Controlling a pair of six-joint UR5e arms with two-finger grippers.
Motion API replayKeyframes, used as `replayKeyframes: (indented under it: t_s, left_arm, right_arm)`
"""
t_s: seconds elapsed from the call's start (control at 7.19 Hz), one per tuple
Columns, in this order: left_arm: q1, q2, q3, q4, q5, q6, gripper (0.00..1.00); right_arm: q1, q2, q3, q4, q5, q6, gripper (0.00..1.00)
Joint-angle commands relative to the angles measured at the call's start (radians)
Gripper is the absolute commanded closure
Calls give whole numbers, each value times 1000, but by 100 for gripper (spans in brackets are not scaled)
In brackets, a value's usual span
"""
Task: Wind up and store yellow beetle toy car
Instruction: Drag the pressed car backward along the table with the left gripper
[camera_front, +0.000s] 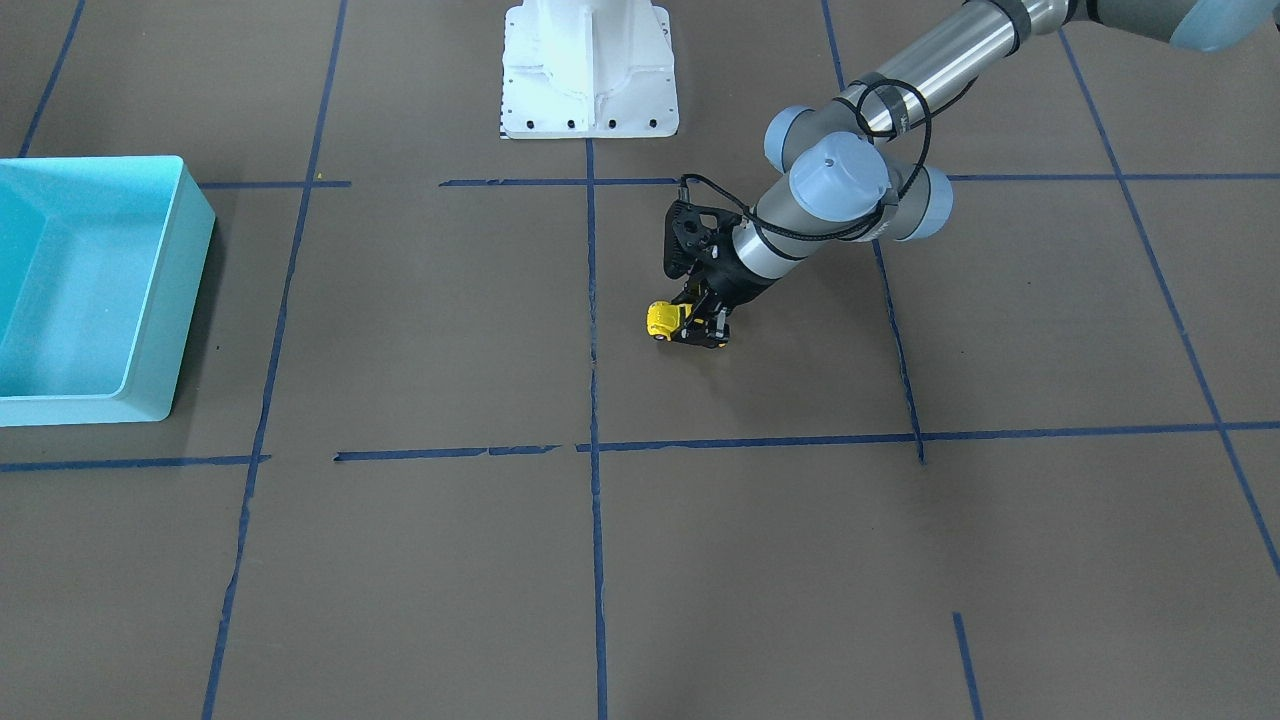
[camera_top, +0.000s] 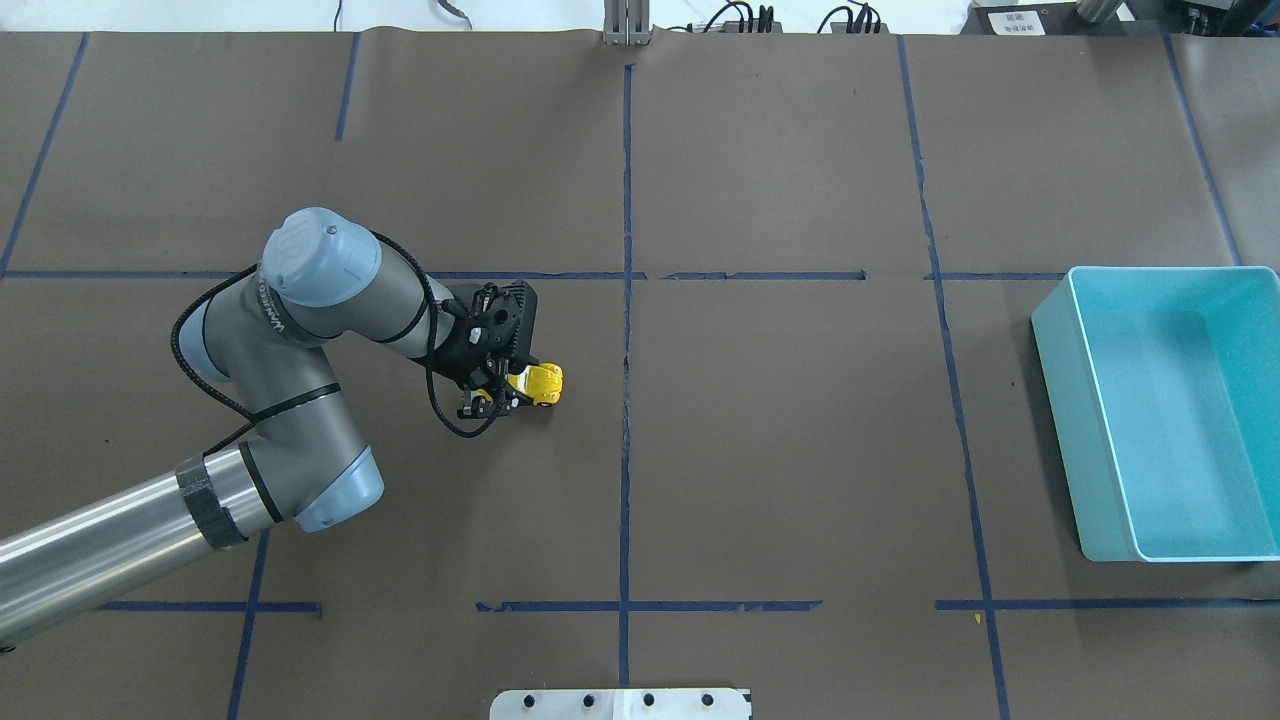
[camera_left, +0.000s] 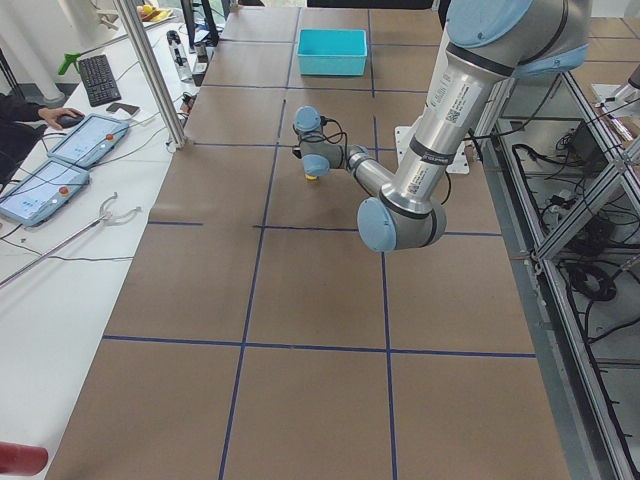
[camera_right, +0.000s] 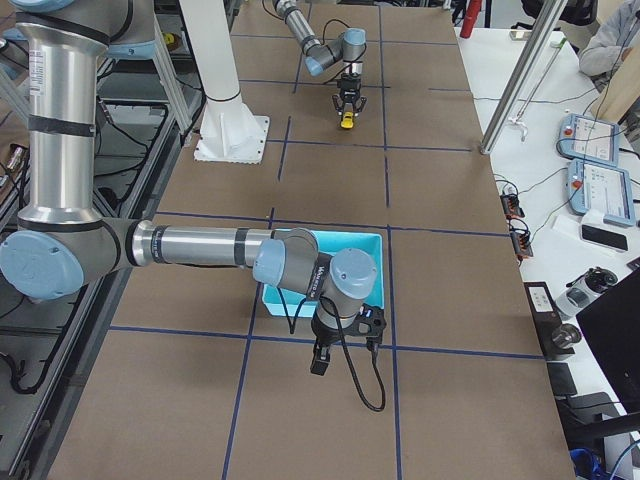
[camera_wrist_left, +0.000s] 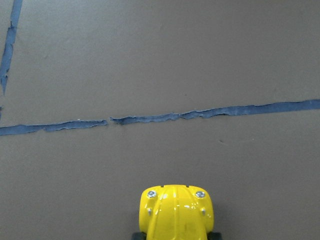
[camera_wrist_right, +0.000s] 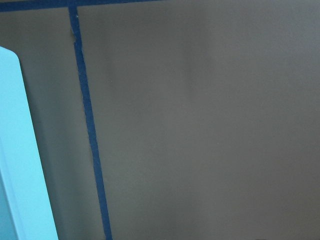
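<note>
1. An open turquoise bin (camera_front: 172, 300) stands at one end of a brown table (camera_front: 800, 560) marked with blue tape lines
2. The car (camera_front: 663, 320), tiny and bright yellow, sits well apart from the bin, near the middle of the table, with its wheels on the surface
3. The left gripper (camera_front: 700, 330) reaches down over the car's rear; its jaws appear closed on the back half, and the nose pokes out towards the bin
4. Holding the car low, wheels down, probably suits winding: dragged backwards, away from the bin, the wheels can turn against the table
5. The right gripper (camera_right: 320, 362) hangs just beside the bin, on the side away from the car; its jaws are wide open
6. It probably waits there because storing comes later; the car is not yet in the bin
</note>
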Motion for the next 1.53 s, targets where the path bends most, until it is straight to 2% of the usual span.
replayKeyframes:
  t_s: [0.0,0.28,0.84,0.97,1.11,1.39]
  left_arm:
    - [-5,12,2,-8,-3,2,100]
    - [-5,42,2,-42,-5,6,100]
    - [-66,157,0,-154,-81,12,100]
    - [-77,195,0,-191,-95,31,70]
    - [-89,208,2,-214,-100,29,1]
    - [-120,231,0,-224,-124,26,0]
  right_arm:
    - [1,0,0,2,0,0,0]
    - [1,0,0,0,0,0,0]
    - [-1,0,0,0,0,0,0]
    - [1,0,0,2,0,0,0]
    - [1,0,0,0,0,0,0]
    - [-1,-3,0,0,0,0,0]
